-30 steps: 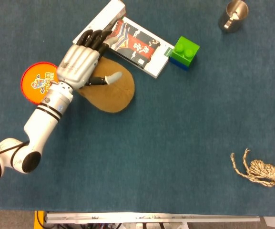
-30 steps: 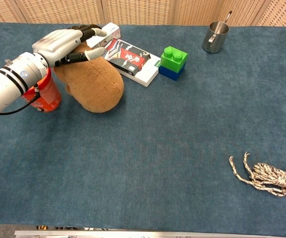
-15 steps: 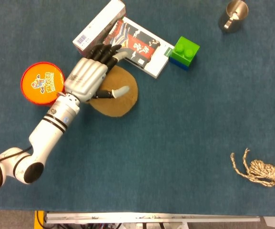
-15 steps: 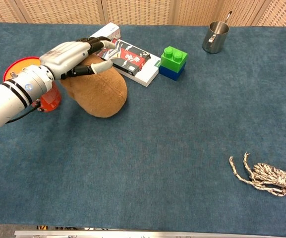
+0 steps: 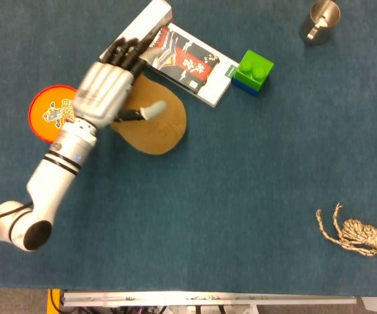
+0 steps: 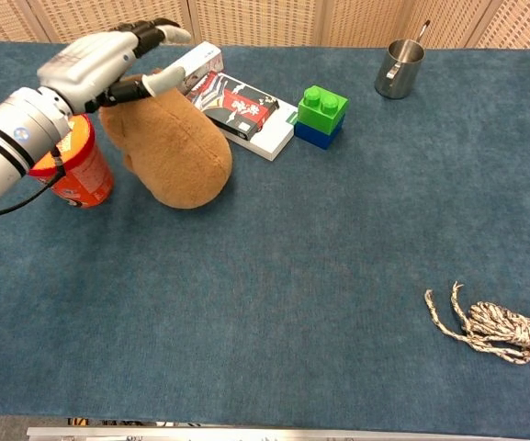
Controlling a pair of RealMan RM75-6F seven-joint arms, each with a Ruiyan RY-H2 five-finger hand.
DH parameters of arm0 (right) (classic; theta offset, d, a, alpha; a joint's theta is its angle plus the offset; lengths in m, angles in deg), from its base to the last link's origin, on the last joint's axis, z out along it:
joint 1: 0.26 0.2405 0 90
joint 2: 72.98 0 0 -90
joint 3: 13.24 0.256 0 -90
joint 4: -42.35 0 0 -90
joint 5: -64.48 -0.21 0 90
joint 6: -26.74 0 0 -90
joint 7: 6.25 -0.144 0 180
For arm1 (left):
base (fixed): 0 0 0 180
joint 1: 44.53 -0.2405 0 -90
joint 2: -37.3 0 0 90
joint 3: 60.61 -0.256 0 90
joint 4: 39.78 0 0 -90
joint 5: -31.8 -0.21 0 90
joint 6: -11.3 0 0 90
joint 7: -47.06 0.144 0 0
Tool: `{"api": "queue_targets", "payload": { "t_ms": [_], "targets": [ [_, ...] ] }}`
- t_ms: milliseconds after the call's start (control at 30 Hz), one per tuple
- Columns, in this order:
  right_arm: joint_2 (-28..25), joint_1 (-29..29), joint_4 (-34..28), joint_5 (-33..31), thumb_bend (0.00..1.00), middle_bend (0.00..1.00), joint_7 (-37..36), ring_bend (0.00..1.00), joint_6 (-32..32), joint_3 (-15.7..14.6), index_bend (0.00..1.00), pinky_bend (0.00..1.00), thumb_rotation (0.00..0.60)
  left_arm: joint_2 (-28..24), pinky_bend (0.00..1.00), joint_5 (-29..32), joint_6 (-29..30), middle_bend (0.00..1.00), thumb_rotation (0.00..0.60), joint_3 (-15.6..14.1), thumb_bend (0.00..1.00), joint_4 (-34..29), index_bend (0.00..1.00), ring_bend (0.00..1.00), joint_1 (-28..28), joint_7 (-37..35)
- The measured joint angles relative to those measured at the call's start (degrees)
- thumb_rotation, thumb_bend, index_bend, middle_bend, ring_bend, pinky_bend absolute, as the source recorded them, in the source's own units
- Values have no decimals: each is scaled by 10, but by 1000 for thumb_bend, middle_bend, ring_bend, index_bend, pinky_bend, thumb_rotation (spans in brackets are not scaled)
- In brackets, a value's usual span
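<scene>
Change: lifted and drawn back toward the red can since half a second ago, left hand (image 6: 108,62) now clear above the brown plush lump (image 6: 168,147) instead of low over it; plush shifted slightly back; can, boxes and blocks unmoved
Near edge: frayed rope bundle (image 6: 494,329) lying at the front right of the blue table (image 6: 320,276), well apart from everything else
Left hand: raised, palm down, fingers (image 5: 124,52) extended and slightly spread, thumb jutting out over the plush; holding nothing, open, no visible contact with the plush
Key relation: plush directly below and slightly to the right of the hand, long axis running from near the can toward the front right in the chest view; only the left hand anywhere near it
Arm pose: left forearm slanting in from the lower left in the head view, wrist passing over the red can (image 6: 73,170)
Right hand: not seen in either view
Beside the plush: red can standing upright just to its left, apparently touching or nearly so
Behind the plush: white carton (image 5: 136,27) and printed flat box (image 5: 191,62) lying side by side, fingertips reaching over the carton's near end in the head view
Further right: green block stacked on a blue block (image 6: 320,115), touching the flat box's end
Far corner: metal cup (image 6: 399,67) upright, well apart from the hand
</scene>
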State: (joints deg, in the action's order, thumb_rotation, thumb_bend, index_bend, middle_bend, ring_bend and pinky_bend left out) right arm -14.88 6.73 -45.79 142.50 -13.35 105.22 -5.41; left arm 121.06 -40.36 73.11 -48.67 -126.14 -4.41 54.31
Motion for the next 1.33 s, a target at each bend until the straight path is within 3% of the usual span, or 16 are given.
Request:
{"api": "queue_targets", "payload": {
  "t_ms": [133, 267, 433, 567, 1033, 1333],
  "targets": [
    [-4, 5, -1, 9, 252, 318, -5, 215, -9, -3, 283, 272, 600, -35, 0, 12, 30, 63, 168, 9, 93, -28, 96, 36, -22, 2],
    [-4, 9, 0, 21, 253, 318, -11, 215, -14, -8, 283, 272, 600, -71, 0, 22, 67, 63, 238, 12, 93, -57, 96, 37, -54, 3],
    [2, 16, 6, 36, 254, 317, -16, 215, -24, -17, 283, 272, 600, -102, 0, 31, 123, 63, 257, 7, 92, -88, 96, 37, -101, 17],
    [5, 18, 13, 44, 254, 317, -24, 215, -24, -20, 283, 272, 600, -128, 0, 30, 161, 63, 316, -11, 93, -108, 96, 37, -141, 29],
    [7, 29, 21, 77, 254, 317, -44, 215, -17, -29, 283, 272, 600, -172, 0, -25, 285, 63, 355, -84, 93, -151, 96, 38, -273, 52],
    [10, 38, 18, 83, 254, 318, -41, 215, -23, -32, 283, 272, 600, -166, 0, -27, 294, 63, 360, -94, 93, -149, 96, 38, -308, 47]
  ]
}}
